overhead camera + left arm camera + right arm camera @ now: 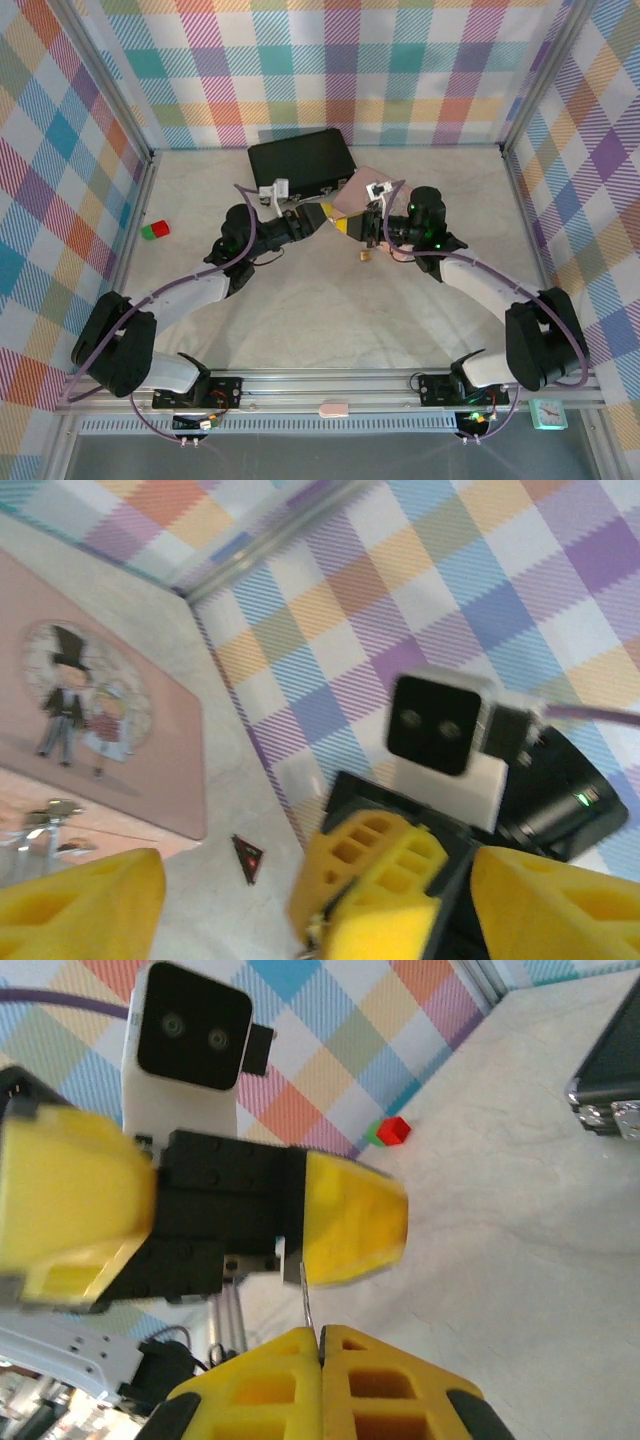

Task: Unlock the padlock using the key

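Observation:
My right gripper [320, 1338] is shut on the key [309, 1305], a thin grey blade that sticks up out of its closed yellow fingertips. The blade's tip reaches the inner edge of one left finger [352, 1222]. My left gripper [320, 910] is open, its two yellow fingers wide apart, and the right gripper's fingers [395, 880] sit between them. From above, both grippers meet at mid table, left gripper [337, 223] facing right gripper [372, 228]. A tiny brass-coloured thing, apparently the padlock [366, 255], lies on the table just below the right gripper.
A pink box lid [355, 200] with a cartoon couple [85, 705] lies just behind the grippers, its silver clasp [45, 815] at the edge. A black case [300, 160] stands further back. Red and green blocks [155, 230] sit at the left. Checked walls enclose the table.

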`<state>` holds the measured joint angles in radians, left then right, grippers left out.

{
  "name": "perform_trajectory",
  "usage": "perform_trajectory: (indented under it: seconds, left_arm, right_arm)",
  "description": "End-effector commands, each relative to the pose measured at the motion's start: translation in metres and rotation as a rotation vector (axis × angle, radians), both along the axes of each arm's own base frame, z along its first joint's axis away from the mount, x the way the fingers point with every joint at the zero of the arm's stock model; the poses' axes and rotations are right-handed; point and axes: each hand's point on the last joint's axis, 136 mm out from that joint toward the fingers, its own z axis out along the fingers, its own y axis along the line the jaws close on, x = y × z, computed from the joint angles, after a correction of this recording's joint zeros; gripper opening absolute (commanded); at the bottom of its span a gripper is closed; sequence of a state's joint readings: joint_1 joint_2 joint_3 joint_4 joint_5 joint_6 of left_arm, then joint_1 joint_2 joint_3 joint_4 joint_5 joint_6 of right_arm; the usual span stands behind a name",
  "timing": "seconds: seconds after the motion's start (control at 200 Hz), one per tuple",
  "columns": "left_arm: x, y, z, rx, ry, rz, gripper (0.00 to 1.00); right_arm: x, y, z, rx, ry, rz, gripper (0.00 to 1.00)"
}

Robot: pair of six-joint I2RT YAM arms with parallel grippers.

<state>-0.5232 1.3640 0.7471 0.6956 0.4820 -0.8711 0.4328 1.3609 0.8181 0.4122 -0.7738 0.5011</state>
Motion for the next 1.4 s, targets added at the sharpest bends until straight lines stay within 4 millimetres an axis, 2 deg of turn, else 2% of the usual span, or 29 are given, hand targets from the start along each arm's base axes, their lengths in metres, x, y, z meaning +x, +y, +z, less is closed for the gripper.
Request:
perform_trajectory:
  seconds: [0.0, 0.1, 0.295, 0.425, 0.565, 0.69, 0.785, 0.915, 1.035, 1.275, 1.395]
  left_arm:
    - [0.018, 0.03, -0.009, 0.03, 0.035, 0.11, 0.83]
    - [0.029, 0.036, -0.028, 0.061, 0.094, 0.135, 0.83]
    - [0.043, 0.024, -0.072, 0.146, 0.188, 0.131, 0.82]
    - [0.042, 0.001, -0.104, 0.287, 0.226, 0.093, 0.82]
    - [0.04, -0.031, -0.135, 0.395, 0.258, 0.036, 0.81]
    - [0.039, -0.057, -0.162, 0.443, 0.3, -0.022, 0.79]
    - [0.034, -0.077, -0.181, 0.517, 0.315, -0.064, 0.79]
    - [0.03, -0.093, -0.204, 0.607, 0.332, -0.092, 0.79]
    - [0.03, -0.104, -0.221, 0.648, 0.342, -0.116, 0.77]
    - [0.029, -0.125, -0.249, 0.729, 0.342, -0.145, 0.71]
    - [0.032, -0.129, -0.261, 0.762, 0.35, -0.131, 0.6]
  right_arm:
    - [-0.009, -0.011, 0.001, -0.126, -0.118, -0.014, 0.0]
    - [-0.007, -0.02, -0.007, -0.216, -0.15, -0.052, 0.0]
    - [-0.003, -0.041, -0.024, -0.351, -0.257, -0.155, 0.0]
    - [0.0, -0.057, -0.038, -0.433, -0.255, -0.231, 0.0]
    - [0.004, -0.077, -0.069, -0.527, -0.144, -0.322, 0.0]
    - [0.009, -0.105, -0.094, -0.581, -0.031, -0.451, 0.0]
    - [0.011, -0.127, -0.102, -0.564, 0.049, -0.538, 0.0]
    - [0.011, -0.153, -0.103, -0.529, 0.102, -0.639, 0.0]
    - [0.01, -0.166, -0.099, -0.492, 0.12, -0.678, 0.0]
    - [0.011, -0.166, -0.094, -0.439, 0.135, -0.673, 0.0]
    - [0.011, -0.166, -0.095, -0.421, 0.142, -0.674, 0.0]
